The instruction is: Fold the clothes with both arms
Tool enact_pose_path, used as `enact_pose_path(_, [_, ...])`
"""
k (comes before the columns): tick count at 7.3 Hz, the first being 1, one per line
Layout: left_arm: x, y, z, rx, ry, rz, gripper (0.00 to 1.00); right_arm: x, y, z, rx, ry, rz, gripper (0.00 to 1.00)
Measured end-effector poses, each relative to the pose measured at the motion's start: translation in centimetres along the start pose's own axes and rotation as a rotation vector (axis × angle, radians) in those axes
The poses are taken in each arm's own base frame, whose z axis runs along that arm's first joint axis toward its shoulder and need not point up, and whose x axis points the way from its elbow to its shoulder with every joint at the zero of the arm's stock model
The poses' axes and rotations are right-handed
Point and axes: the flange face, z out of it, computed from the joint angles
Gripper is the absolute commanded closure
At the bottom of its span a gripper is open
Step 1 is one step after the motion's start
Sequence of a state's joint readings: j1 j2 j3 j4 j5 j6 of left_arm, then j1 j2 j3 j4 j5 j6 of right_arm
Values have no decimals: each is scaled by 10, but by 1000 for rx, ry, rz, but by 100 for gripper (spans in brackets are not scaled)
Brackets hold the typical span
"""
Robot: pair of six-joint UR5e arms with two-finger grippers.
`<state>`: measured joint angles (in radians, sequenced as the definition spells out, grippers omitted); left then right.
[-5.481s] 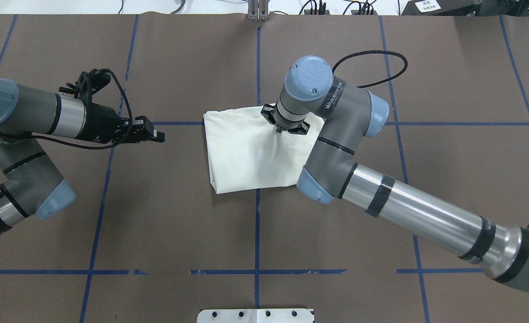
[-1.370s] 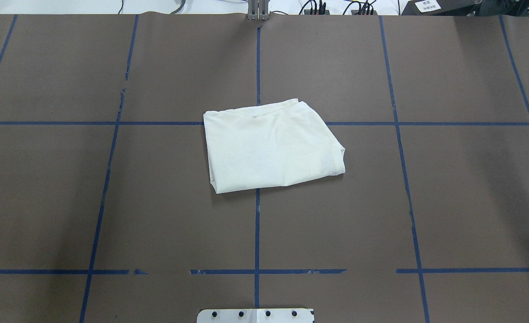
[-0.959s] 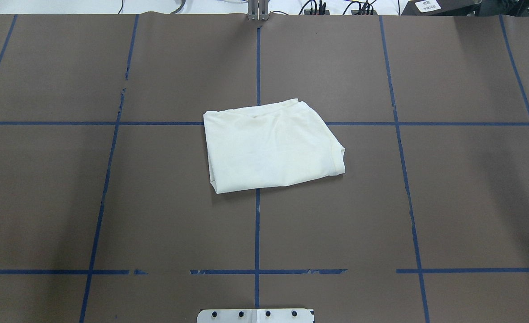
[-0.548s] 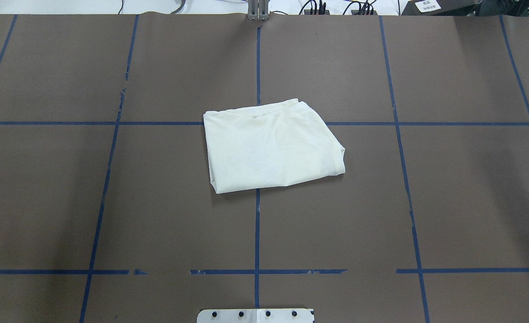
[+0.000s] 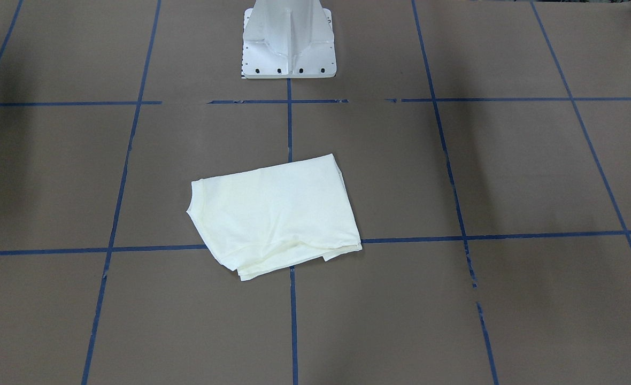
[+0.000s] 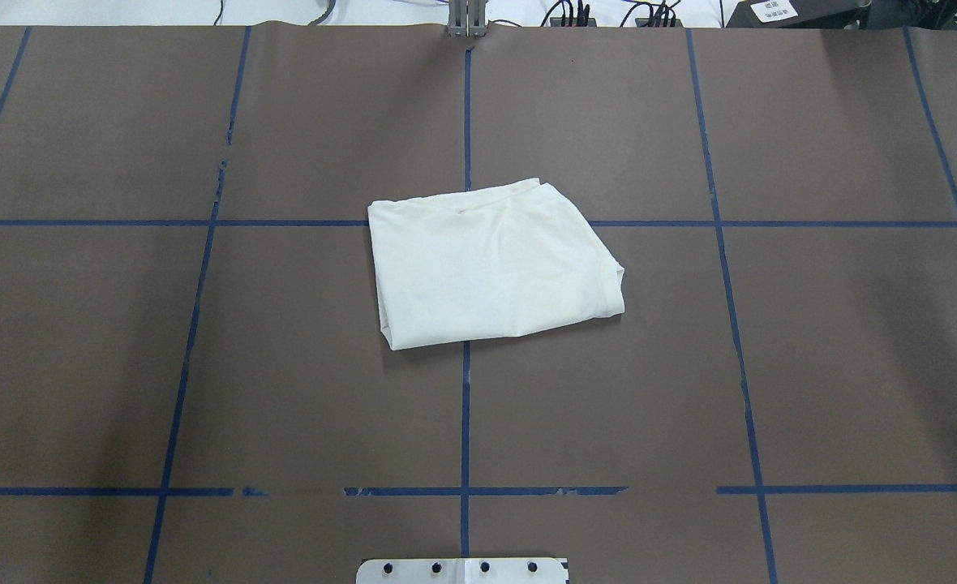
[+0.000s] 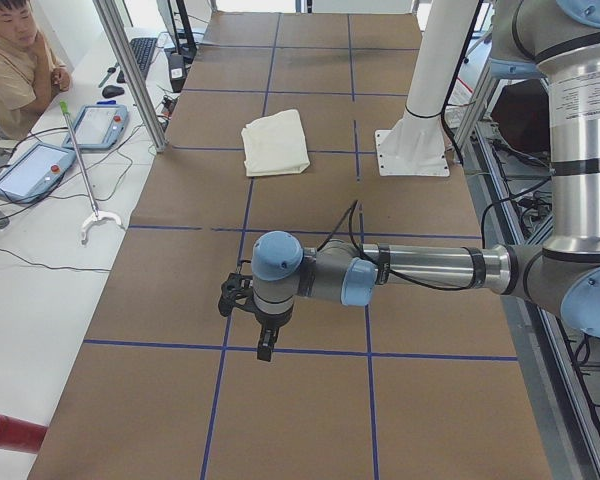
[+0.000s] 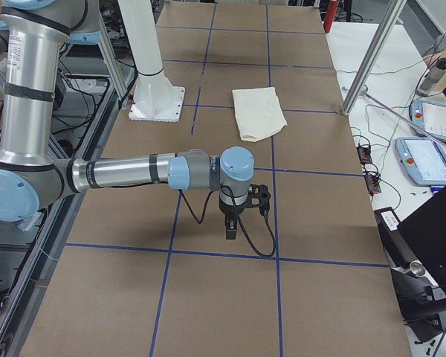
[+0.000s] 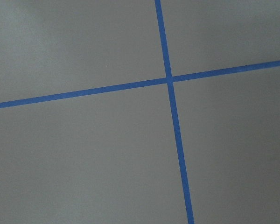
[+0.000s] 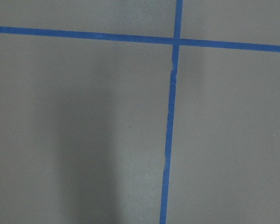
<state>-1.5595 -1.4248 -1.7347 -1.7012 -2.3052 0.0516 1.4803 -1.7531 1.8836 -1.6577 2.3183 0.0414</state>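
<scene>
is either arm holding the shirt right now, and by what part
Neither. The shirt lies folded on the table, untouched; the left pincer and the right pincer hang well away from it.

Overhead view steeply down on table (image 6: 284,365) from behind the robot, front-facing view opposite, pedestal base (image 5: 289,40) at top centre, side views oblique from either table end, wrist views close above tape lines (image 9: 168,79), exterior views share the folded shirt (image 6: 491,264)

Robotics lab: brown table (image 6: 851,324) with blue tape grid (image 6: 465,422), teach pendants (image 7: 32,170), an operator (image 7: 15,65) alongside.
</scene>
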Motion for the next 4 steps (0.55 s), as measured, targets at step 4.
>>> enact_pose_path(4, [6,-1,9,-19,0,14,0,-1,0,-1,2,0,-2,0])
